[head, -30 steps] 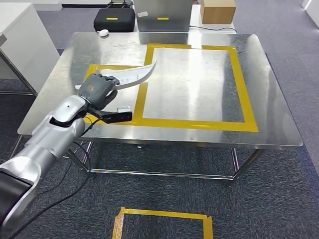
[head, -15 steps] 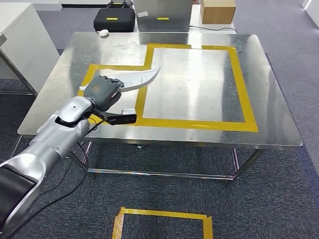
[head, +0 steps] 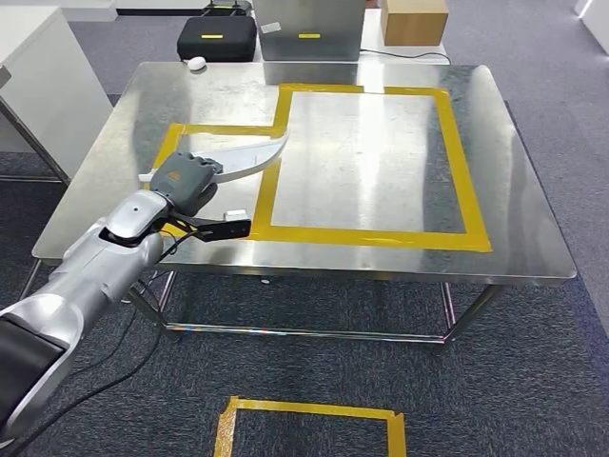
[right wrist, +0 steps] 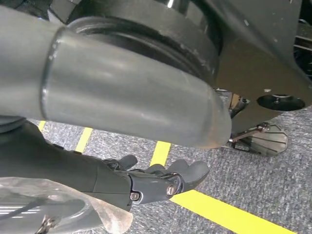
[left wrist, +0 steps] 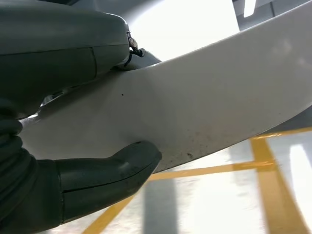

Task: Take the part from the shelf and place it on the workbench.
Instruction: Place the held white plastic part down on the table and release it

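From the head view I see my left hand point(head: 186, 178) closed around the broad end of the part, a long, curved white blade-shaped piece point(head: 241, 157). The part stretches from the hand toward the middle of the workbench point(head: 502, 190), its pointed tip over the yellow tape outline point(head: 460, 162) where the smaller taped rectangle meets the larger one. It lies low over the steel top; I cannot tell whether it touches the surface. In the left wrist view the thick grey thumb point(left wrist: 110, 175) presses against one edge of the white part point(left wrist: 206, 102) and the darker fingers point(left wrist: 55, 48) wrap the opposite side, so the grip is firm, with yellow tape lines on the bench beyond.

My right hand point(right wrist: 162, 180) hangs low above grey carpet crossed by yellow floor tape point(right wrist: 224, 212); its fingers are loosely extended and hold nothing.

Beyond the far edge of the bench I see a black case point(head: 218, 36), a brown cardboard box point(head: 415, 19) and a grey metal box point(head: 308, 29). A small white object point(head: 197, 63) sits at the bench's far left corner.
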